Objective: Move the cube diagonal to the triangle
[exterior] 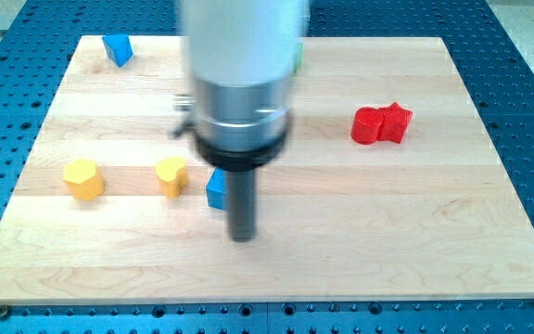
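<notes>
A blue cube [216, 189] sits near the board's middle, partly hidden behind my rod. A blue triangle-like block [117, 48] lies at the view's top left. My tip [241, 237] rests on the board just to the right of and below the blue cube, close to it; contact cannot be told. The arm's large grey body [241, 83] hides the board's upper middle.
A yellow heart-shaped block [171, 175] lies left of the cube, and a yellow hexagonal block [83, 178] further left. Two red blocks [381, 123] sit together at the right. A green sliver [298, 57] peeks out beside the arm. The wooden board [415, 241] ends at blue perforated table.
</notes>
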